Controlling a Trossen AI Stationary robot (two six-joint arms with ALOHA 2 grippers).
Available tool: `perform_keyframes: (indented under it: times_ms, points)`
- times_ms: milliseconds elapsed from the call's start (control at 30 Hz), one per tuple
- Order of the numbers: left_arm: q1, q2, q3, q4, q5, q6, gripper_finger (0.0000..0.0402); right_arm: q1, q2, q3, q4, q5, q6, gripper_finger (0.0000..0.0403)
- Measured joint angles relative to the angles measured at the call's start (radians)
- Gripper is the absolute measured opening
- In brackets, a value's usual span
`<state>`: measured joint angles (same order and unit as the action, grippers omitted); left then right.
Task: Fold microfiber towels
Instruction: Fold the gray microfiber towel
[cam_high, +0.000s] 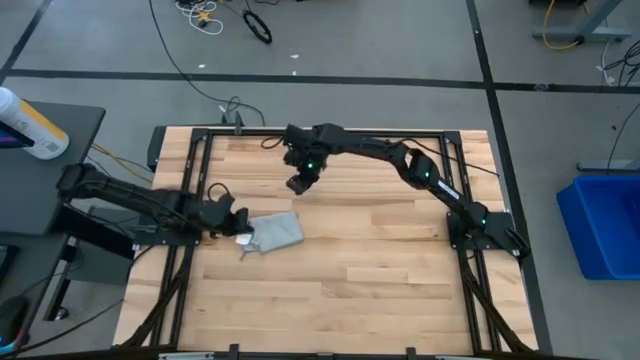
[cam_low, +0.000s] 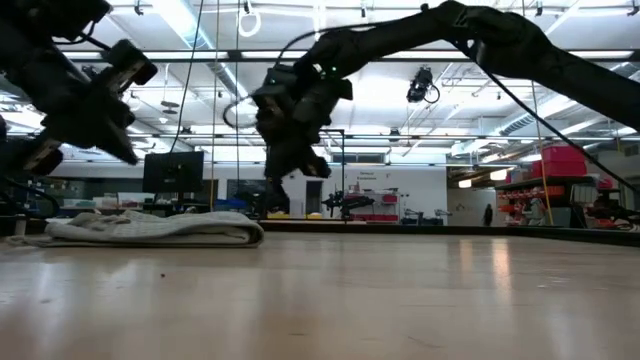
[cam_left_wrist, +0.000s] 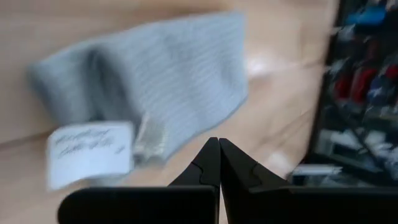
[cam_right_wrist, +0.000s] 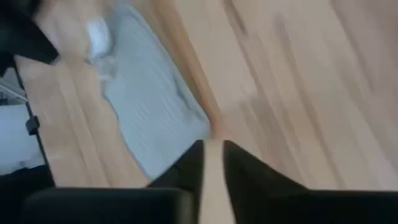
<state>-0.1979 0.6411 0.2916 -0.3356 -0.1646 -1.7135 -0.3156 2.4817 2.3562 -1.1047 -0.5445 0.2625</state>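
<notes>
High view: the folded towel (cam_high: 274, 232) lies on the left part of the table (cam_high: 400, 270), with the left gripper (cam_high: 236, 222) just beside its left edge and the right gripper (cam_high: 299, 184) farther back.

Left wrist view: its fingers (cam_left_wrist: 208, 163) are pressed together, holding nothing.

Right wrist view: its fingers (cam_right_wrist: 189, 163) stand slightly apart, empty.

Left gripper (cam_high: 240, 223) raised at left, jaws closed, empty. Right arm stretched across the far side, right gripper (cam_high: 298, 185) raised, jaws slightly apart.
</notes>
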Motion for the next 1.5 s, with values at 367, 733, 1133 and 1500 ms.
perform_keyframes:
  times_ms: [367, 733, 1133, 1500]
  points:
    - [-0.044, 0.091, 0.000, -0.146, 0.023, 0.005, 0.0022, 0.034, -0.013, -0.001, -0.047, -0.083, 0.175, 0.0265]
    - [-0.025, 0.402, 0.001, 0.034, 0.102, 0.050, 0.0005, 0.109, 0.032, -0.004, -0.045, -0.051, 0.298, 0.0235]
    - [-0.025, 0.435, 0.002, 0.078, 0.125, 0.084, 0.0005, 0.109, 0.052, -0.181, -0.045, -0.062, 0.300, 0.0250]
    - [-0.025, 0.436, 0.000, 0.091, 0.151, 0.084, 0.0012, 0.136, 0.053, -0.276, 0.322, -0.237, 0.389, 0.0248]
